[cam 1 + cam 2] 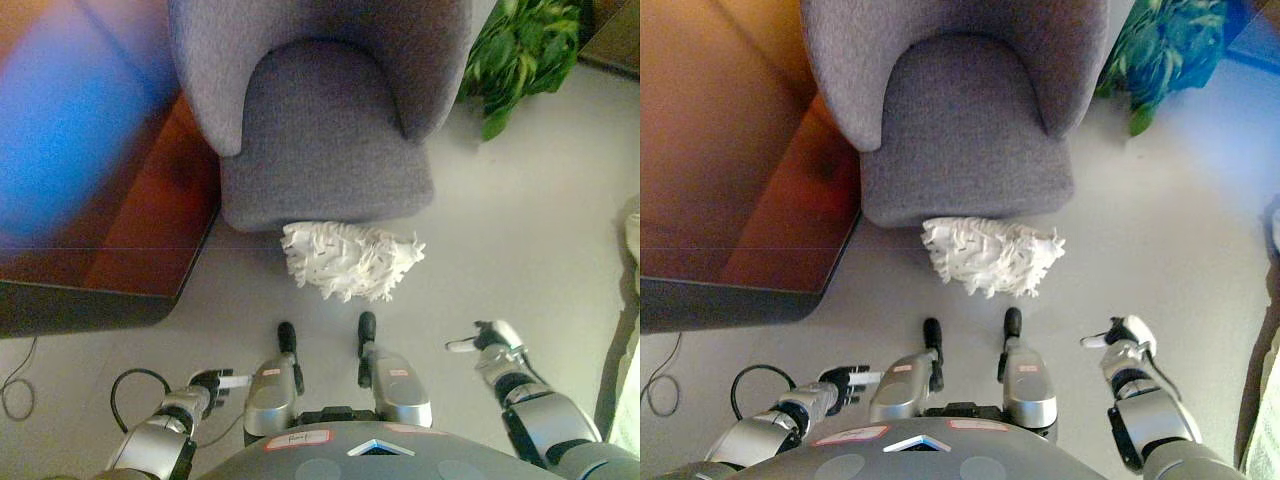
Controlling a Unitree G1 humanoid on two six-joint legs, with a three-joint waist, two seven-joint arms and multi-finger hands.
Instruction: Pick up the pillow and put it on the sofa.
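A white shaggy pillow (348, 260) lies on the grey floor, against the front edge of a grey upholstered sofa chair (325, 130). The chair's seat is bare. My left hand (212, 382) hangs low at the lower left, well short of the pillow, with its fingers relaxed and holding nothing. My right hand (492, 342) hangs at the lower right, also apart from the pillow, relaxed and empty. Both hands show the same way in the right eye view, the left hand (845, 381) and the right hand (1124, 338).
A reddish-brown wooden table (130, 230) with a dark edge stands close on the left of the chair. A green potted plant (520, 50) is at the top right. Something pale (632, 235) shows at the right edge. Open floor lies right of the pillow.
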